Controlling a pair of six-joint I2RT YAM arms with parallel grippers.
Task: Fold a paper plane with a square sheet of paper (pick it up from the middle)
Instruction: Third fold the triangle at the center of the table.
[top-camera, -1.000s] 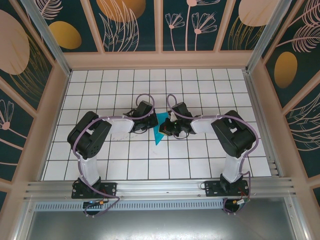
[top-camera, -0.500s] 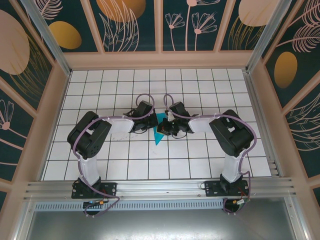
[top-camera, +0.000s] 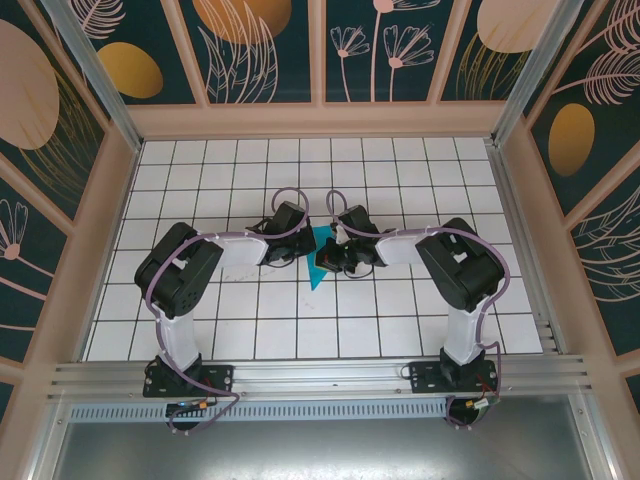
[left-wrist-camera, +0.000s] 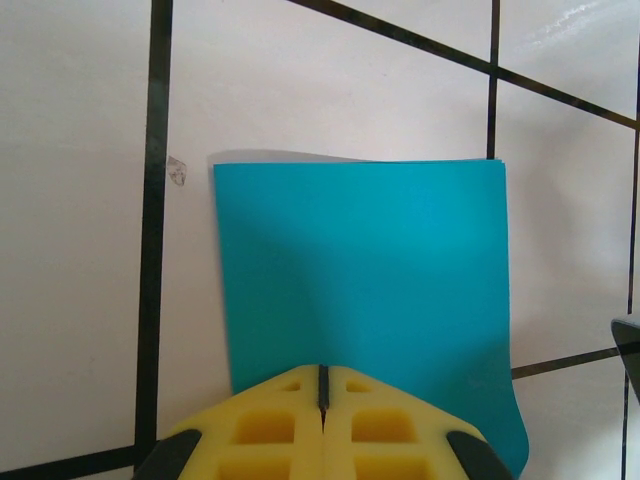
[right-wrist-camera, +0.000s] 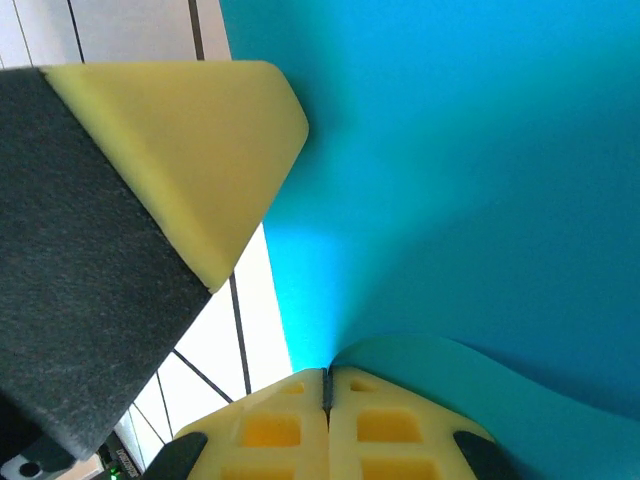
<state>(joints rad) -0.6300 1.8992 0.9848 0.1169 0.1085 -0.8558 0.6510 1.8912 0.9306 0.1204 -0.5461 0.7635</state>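
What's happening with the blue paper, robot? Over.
Left gripper shut on teal paper. Right gripper shut on it too. Paper curved near right gripper. Nothing in the way.

A white tabletop (top-camera: 420, 310) is ruled into square tiles by thin dark lines. On one tile, just beside a dark line, sits a small greyish mark (left-wrist-camera: 177, 172). Behind the tabletop rises a back wall (top-camera: 320, 50) of dark teal panels painted with peach and orange plant shapes, set in pale pinkish frames. Similar panels form the left wall (top-camera: 40, 130) and the right wall (top-camera: 590, 150) along the tabletop's sides. Slanted metal posts (top-camera: 95, 70) stand at its far corners. A ribbed metal rail (top-camera: 320, 378) runs along its near edge, and a plain grey metal sheet (top-camera: 320, 450) lies beyond that
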